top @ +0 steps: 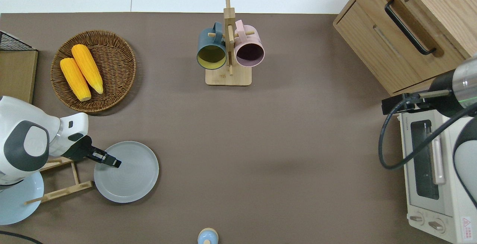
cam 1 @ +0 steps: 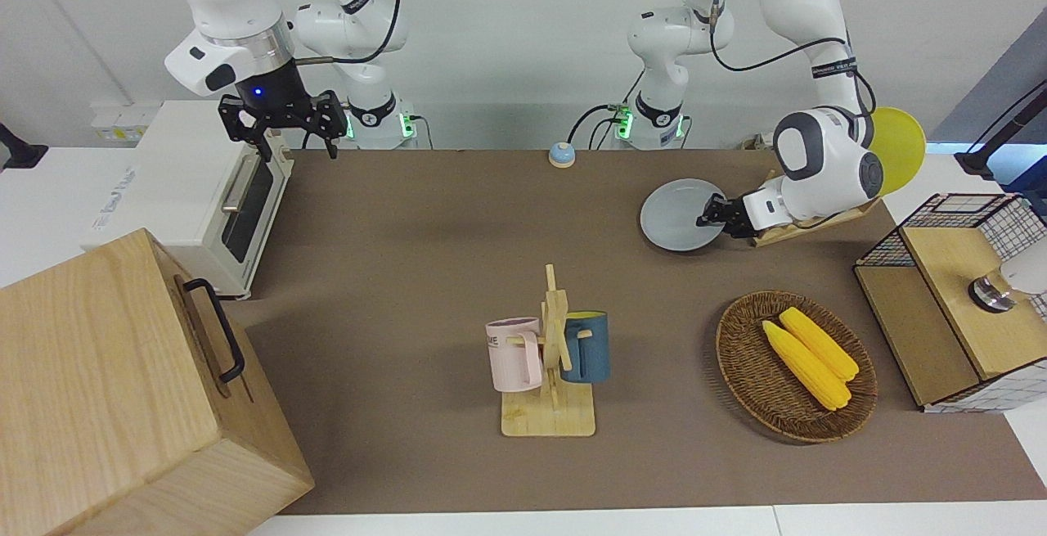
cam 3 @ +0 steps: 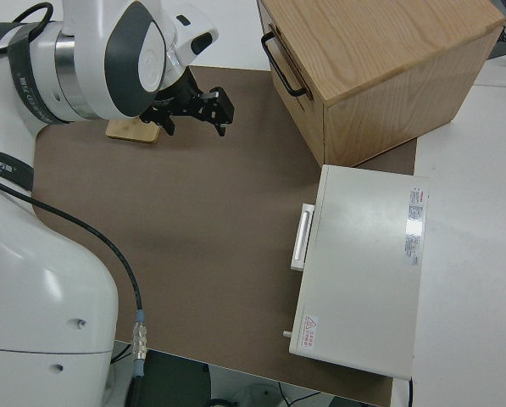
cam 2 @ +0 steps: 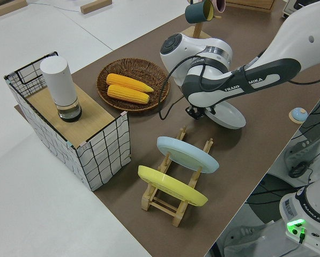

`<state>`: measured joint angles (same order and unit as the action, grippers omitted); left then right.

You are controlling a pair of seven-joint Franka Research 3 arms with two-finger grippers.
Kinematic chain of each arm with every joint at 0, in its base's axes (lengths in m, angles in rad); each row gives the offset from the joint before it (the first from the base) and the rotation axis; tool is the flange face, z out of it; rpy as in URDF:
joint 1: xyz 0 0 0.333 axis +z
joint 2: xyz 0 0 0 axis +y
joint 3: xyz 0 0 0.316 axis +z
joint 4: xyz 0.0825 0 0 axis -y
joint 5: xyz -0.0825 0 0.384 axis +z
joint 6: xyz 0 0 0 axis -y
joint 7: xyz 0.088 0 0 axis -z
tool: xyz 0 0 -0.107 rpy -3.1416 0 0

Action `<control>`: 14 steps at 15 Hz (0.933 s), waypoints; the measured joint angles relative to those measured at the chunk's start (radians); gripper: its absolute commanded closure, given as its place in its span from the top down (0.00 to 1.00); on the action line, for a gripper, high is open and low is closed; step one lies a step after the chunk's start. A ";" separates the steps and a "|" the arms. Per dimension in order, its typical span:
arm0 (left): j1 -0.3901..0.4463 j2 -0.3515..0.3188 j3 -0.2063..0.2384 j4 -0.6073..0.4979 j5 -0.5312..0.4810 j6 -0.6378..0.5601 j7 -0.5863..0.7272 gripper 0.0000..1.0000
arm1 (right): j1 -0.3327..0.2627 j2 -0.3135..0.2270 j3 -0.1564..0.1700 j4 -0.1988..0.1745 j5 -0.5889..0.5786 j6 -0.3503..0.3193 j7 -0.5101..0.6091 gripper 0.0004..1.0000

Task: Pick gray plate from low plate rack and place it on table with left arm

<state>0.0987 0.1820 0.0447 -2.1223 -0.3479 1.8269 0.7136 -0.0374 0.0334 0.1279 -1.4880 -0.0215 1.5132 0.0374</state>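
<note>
Brown table (cam 1: pixel 409 217) below, my left gripper (top: pixel 108 160) is letting go of the gray plate's rim, just beside the rack (top: pixel 61 178), low and nearly flat. Placing step, I judge: finish the release. Right arm is parked.

Robot lab staged as a kitchen, two arms bolted at twelve o'clock of a brown table (cam 1: pixel 409 274), toaster oven (cam 1: pixel 204 192), mug stand (cam 1: pixel 552 356), corn basket (cam 1: pixel 793 364)
</note>
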 measured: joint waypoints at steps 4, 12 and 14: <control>-0.004 0.024 -0.013 -0.003 0.001 0.031 0.002 1.00 | 0.000 0.000 0.000 0.000 0.000 0.000 0.000 0.98; -0.004 -0.004 -0.012 0.042 0.006 0.031 0.005 1.00 | 0.000 0.000 0.000 0.000 0.000 0.000 0.000 0.98; -0.004 -0.030 -0.012 0.065 0.021 0.031 0.005 1.00 | 0.000 0.000 0.000 0.000 0.000 0.000 0.000 0.98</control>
<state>0.0946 0.1520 0.0325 -2.0575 -0.3266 1.8574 0.7182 -0.0374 0.0334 0.1279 -1.4880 -0.0215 1.5132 0.0374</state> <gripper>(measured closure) 0.000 0.013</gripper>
